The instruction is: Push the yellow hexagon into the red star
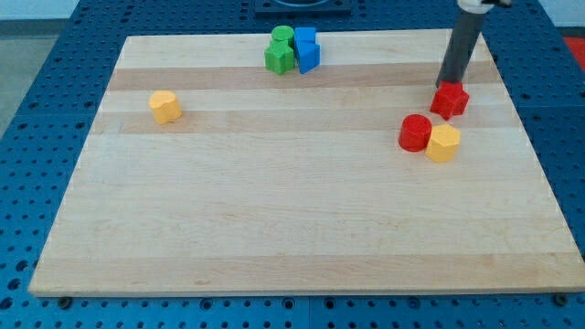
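So there's no claw on this arm at all, nothing to open or clench, just a dark rod coming down from the view's top right; my tip sits right at the top edge of the red star, touching it or as good as, hard to say which. The yellow hexagon is below the star toward the view's bottom, near it but not touching; a red cylinder is pressed up against the hexagon's left side. Way over on the view's left of the wooden bench there's another yellow block, shape kinda rounded, can't pin it down; up at the top middle a green cylinder, a green block and a blue block are bunched together, touching.
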Robot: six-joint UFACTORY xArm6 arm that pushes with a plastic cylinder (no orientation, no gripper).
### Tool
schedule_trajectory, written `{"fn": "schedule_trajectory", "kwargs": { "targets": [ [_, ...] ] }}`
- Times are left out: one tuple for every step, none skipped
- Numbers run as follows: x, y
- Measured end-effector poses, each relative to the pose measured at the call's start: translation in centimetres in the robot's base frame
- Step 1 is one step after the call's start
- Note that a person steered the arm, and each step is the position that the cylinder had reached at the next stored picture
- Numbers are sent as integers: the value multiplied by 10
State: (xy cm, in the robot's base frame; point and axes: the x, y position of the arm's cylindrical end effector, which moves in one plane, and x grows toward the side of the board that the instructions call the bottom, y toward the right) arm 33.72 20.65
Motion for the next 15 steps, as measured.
{"fn": "schedule_trajectory", "kwargs": {
  "targets": [
    [15,0],
    [15,11],
    [17,71],
    [48,105],
    [93,102],
    [138,67],
    [167,12],
    [163,-32],
    [140,-31],
    [133,-18],
    [124,-10],
    [132,-9],
    [142,-14],
    [142,-19],
    [126,-18]
  ]
}}
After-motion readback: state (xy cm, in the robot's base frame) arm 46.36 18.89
